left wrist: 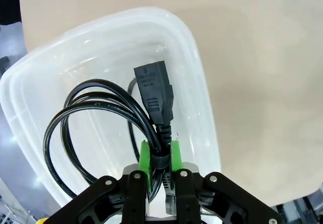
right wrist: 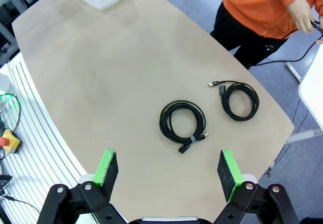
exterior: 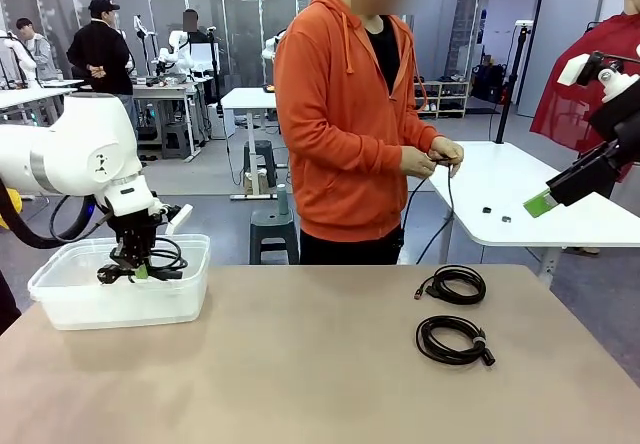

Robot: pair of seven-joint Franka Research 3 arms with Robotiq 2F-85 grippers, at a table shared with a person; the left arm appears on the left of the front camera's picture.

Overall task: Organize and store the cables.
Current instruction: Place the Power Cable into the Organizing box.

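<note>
My left gripper (exterior: 138, 269) hangs over the clear plastic bin (exterior: 60, 304) at the table's left, shut on a coiled black cable (left wrist: 101, 103) just behind its plug (left wrist: 154, 90). In the left wrist view the coil dangles inside the bin (left wrist: 202, 82), and the gripper (left wrist: 159, 156) has its green pads on either side of the cord. Two more coiled cables lie on the table's right: a far one (exterior: 480, 284) (right wrist: 252, 103) and a near one (exterior: 430, 344) (right wrist: 166, 123). My right gripper (exterior: 548, 200) (right wrist: 169, 171) is open, high above the table's right side.
A person in an orange hoodie (exterior: 340, 114) stands at the far edge and holds another black cable (exterior: 448, 199) in both hands. A white table (exterior: 560, 214) stands behind on the right. Bare tabletop (exterior: 300, 364) lies between the bin and the coils.
</note>
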